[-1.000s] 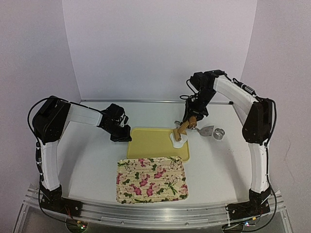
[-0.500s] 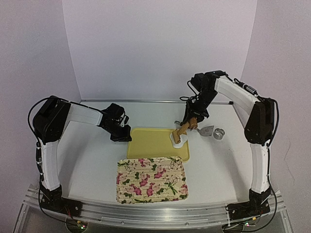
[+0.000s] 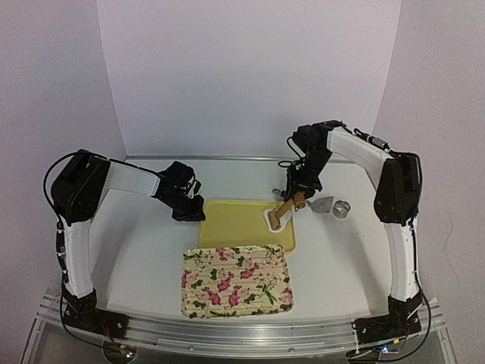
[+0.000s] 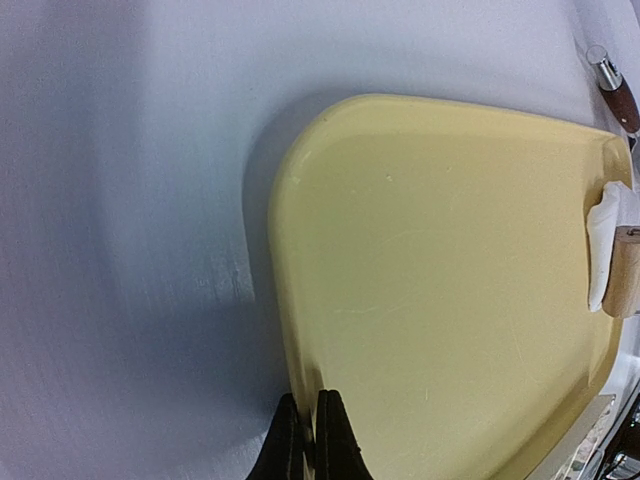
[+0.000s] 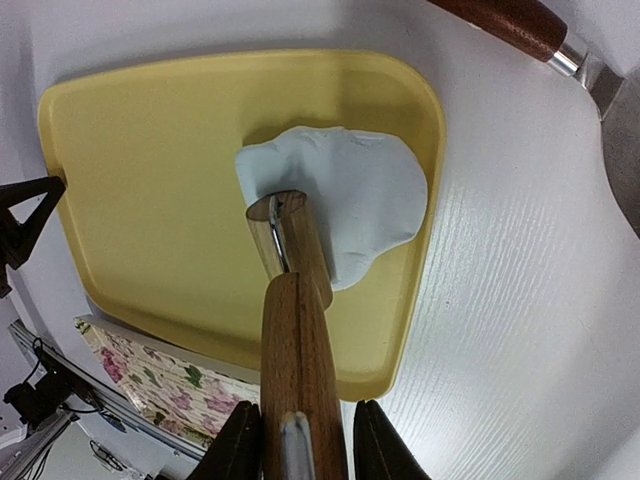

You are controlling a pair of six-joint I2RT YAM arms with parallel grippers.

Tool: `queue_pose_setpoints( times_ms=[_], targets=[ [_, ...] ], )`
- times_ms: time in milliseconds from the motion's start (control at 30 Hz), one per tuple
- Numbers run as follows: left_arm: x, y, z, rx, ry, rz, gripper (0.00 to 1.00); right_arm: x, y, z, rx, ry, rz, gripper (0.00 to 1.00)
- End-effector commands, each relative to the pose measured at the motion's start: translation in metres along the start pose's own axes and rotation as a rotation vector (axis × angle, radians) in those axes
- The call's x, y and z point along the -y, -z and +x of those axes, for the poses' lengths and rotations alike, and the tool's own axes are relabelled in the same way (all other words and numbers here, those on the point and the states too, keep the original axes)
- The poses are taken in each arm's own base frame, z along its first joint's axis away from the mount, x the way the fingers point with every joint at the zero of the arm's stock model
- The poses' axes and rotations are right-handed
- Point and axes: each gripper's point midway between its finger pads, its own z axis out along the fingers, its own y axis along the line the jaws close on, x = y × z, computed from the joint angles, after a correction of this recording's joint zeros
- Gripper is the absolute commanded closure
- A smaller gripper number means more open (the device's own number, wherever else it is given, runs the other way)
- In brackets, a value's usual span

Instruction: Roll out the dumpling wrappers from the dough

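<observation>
A flattened, irregular white dough (image 5: pixel 365 200) lies at the right end of the yellow tray (image 3: pixel 235 224). My right gripper (image 5: pixel 305 445) is shut on the handle of a wooden rolling pin (image 5: pixel 295 340), which slopes down onto the dough (image 3: pixel 276 223). In the top view, the right gripper (image 3: pixel 297 196) sits just past the tray's right edge with the rolling pin (image 3: pixel 285 206) below it. My left gripper (image 4: pixel 305 435) is shut on the yellow tray's (image 4: pixel 440 280) left rim. The left gripper (image 3: pixel 189 214) shows at the tray's left edge. No dumpling wrappers are in view.
A metal ring cutter (image 3: pixel 342 208) and a wooden-handled scraper (image 3: pixel 323 204) lie on the table right of the yellow tray. A floral tray (image 3: pixel 236 279) sits just in front of it. White walls close off the back and sides.
My right arm has swung slightly left, moving the rolling pin a little across the dough. The left arm and yellow tray have not moved.
</observation>
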Motion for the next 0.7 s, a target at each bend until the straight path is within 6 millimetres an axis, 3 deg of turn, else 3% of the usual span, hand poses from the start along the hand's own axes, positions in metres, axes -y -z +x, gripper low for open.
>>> queue_pose_setpoints(
  times_ms=[0,133,400,667],
  targets=[
    [-0.021,-0.004,0.022,-0.076,-0.011,-0.067,1.00,0.038,-0.025,0.004,-0.040,-0.047,0.147,1.00],
    [-0.022,-0.004,0.022,-0.075,-0.010,-0.068,1.00,0.052,-0.033,0.005,-0.062,-0.059,0.169,1.00],
    [-0.021,-0.005,0.025,-0.081,-0.009,-0.058,1.00,0.034,-0.065,-0.007,-0.072,-0.071,0.018,1.00],
    [-0.021,-0.006,0.027,-0.089,-0.010,-0.057,1.00,0.050,-0.087,-0.006,-0.093,-0.086,0.067,1.00]
  ],
)
